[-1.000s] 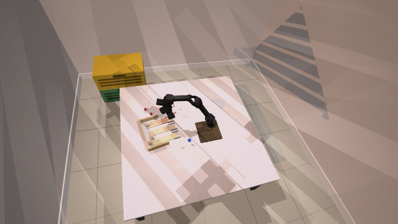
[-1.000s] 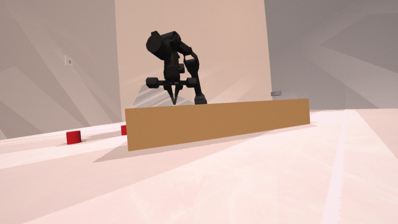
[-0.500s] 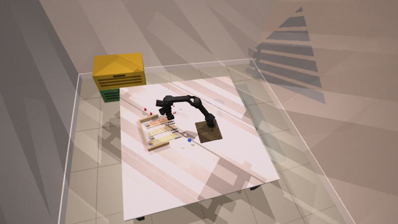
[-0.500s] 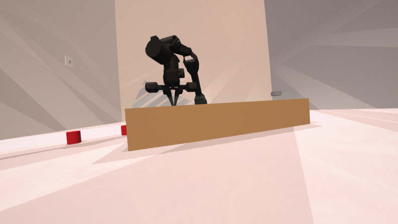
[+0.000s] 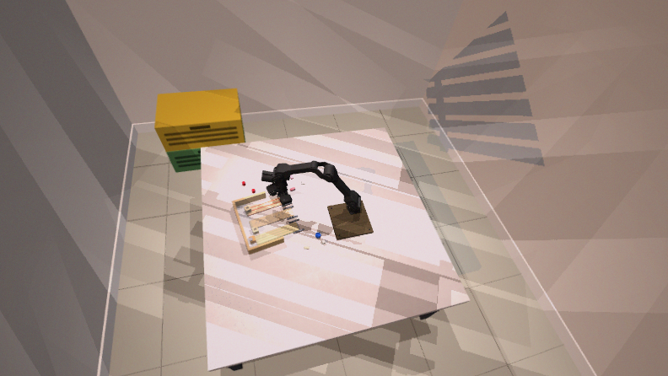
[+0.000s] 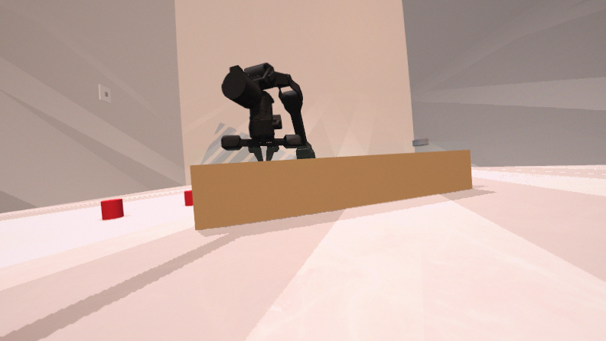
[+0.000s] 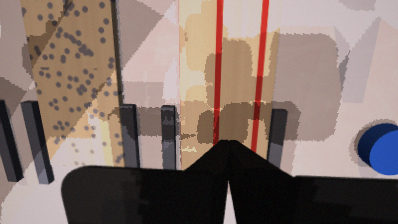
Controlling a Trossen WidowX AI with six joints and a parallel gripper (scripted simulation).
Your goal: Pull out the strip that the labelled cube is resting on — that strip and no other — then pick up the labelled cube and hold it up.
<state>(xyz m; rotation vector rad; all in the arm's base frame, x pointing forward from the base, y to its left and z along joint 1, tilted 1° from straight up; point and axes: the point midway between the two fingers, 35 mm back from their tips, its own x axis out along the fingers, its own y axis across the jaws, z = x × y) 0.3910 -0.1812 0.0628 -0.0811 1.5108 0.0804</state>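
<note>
A wooden tray (image 5: pixel 239 219) (image 6: pixel 330 186) holds three strips side by side. The red-lined strip (image 7: pixel 239 75) (image 5: pixel 264 205) lies right under my gripper (image 7: pixel 228 143) (image 5: pixel 286 201) (image 6: pixel 265 157). The gripper is shut, and its joined fingertips point down onto the near end of that strip between two dark posts (image 7: pixel 169 135) (image 7: pixel 277 132). The dotted strip (image 7: pixel 75 70) (image 5: pixel 273 217) lies to its left in the wrist view. Small cubes sit at the far ends of the strips, one of them (image 5: pixel 247 210) on the red-lined strip. Their labels are too small to read. In the exterior view the tray wall hides the fingertips.
A blue cylinder (image 7: pixel 382 148) (image 5: pixel 318 235) lies on the table right of the tray's open end. Two red cylinders (image 5: pixel 243 183) (image 5: pixel 253 190) (image 6: pixel 112 209) stand beyond the tray. The arm's brown base plate (image 5: pixel 349 219) is to the right. A yellow cabinet (image 5: pixel 198 119) stands off the table's corner.
</note>
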